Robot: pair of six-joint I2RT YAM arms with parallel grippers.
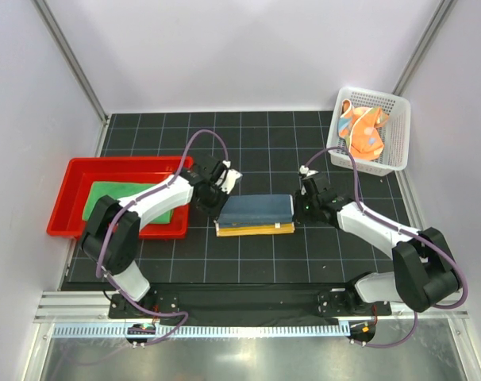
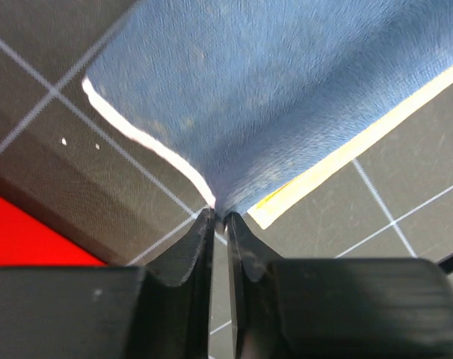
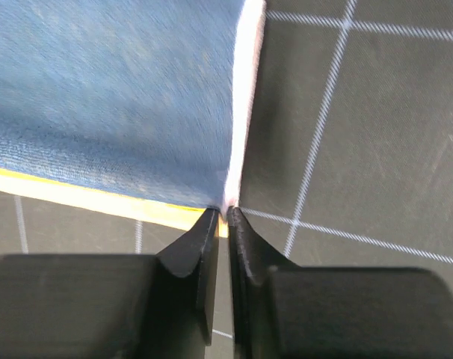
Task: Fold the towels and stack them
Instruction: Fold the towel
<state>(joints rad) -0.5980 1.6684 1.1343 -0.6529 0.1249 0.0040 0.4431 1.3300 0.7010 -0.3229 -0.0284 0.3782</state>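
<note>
The dark blue towel [image 1: 255, 211] with a yellow-orange edge lies partly folded on the black mat, mid-table. My left gripper [image 1: 219, 208] is shut on its left corner; the left wrist view shows the blue towel [image 2: 286, 97] pinched at my left gripper's tips [image 2: 220, 215]. My right gripper [image 1: 302, 208] is shut on its right corner; the right wrist view shows the towel [image 3: 107, 97] pinched at my right gripper's tips [image 3: 225, 212]. The green towel [image 1: 137, 198] lies folded in the red tray [image 1: 74, 194]. The orange towel [image 1: 362, 132] is crumpled in the white basket [image 1: 399, 135].
The red tray sits at the left, close behind my left arm. The white mesh basket stands at the back right corner. White walls enclose the mat on three sides.
</note>
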